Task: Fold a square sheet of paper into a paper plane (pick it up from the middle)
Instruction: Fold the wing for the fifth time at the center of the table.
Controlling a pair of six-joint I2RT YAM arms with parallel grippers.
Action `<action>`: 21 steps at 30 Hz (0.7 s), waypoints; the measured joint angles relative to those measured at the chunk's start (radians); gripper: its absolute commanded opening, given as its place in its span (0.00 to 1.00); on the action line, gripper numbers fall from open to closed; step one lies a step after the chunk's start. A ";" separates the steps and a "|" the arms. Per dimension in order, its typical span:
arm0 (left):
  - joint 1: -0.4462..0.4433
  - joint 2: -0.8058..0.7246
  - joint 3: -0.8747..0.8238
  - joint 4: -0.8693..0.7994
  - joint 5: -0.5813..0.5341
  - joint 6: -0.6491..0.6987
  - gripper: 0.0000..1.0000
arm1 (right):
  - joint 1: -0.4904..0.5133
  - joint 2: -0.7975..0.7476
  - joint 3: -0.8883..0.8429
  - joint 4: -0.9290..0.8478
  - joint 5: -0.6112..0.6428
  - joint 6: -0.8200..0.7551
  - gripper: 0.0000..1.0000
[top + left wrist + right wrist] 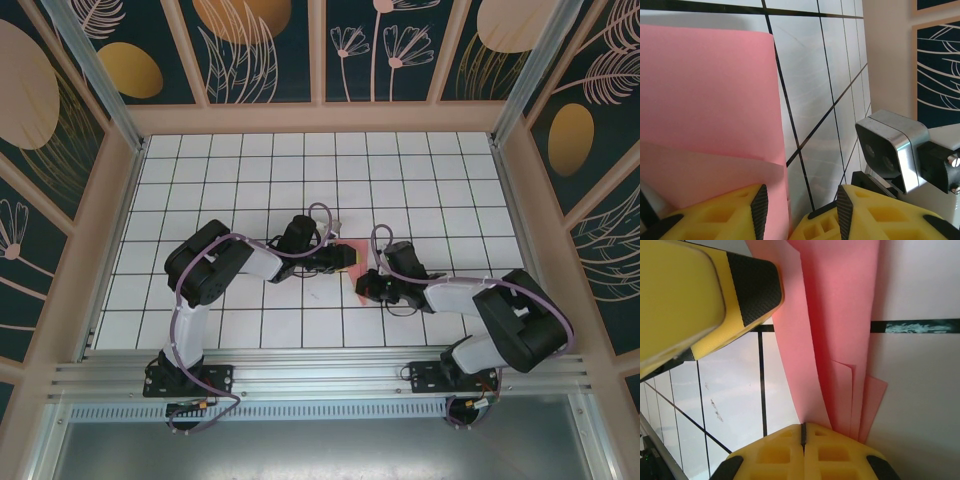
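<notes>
Paper sheet [347,255]: salmon pink, folded into several layers, located near the middle of the bench [400,180] on the white gridded surface. Positioned between the two arm tips and largely covered by them in the overhead view.

Left end effector [801,207]: extended from the left, jaws parted with a plain gap between the black pads [759,210]. In the left wrist view, right-hand edge of the paper sheet running down into that gap. Left pad on or just over the paper, contact not confirmable. Nothing clamped. Crease noted across the lower part of the sheet, one layer lapping over another.

Right end effector [802,435]: extended from the right, fingers closed flush, only a thin seam between them. In the right wrist view, one paper layer tapering down to that seam and apparently pinched there. Further layers fanned just right of the seam, corners staggered.

Finger of the left end effector [715,290]: yellow with a black textured pad, at upper left of the right wrist view, just beside the left edge of the sheet. Touching or apart: not determinable.

Silver camera housing [892,150] on the right arm: close by, to the right in the left wrist view, above the grid lines [790,115].
</notes>
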 measured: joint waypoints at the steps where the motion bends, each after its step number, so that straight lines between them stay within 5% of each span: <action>1: 0.000 0.000 0.001 -0.003 0.000 0.000 0.43 | -0.002 0.000 -0.007 0.014 -0.005 0.004 0.00; 21: 0.000 -0.002 0.026 -0.061 0.000 0.014 0.42 | -0.006 -0.135 -0.010 -0.047 -0.091 0.013 0.01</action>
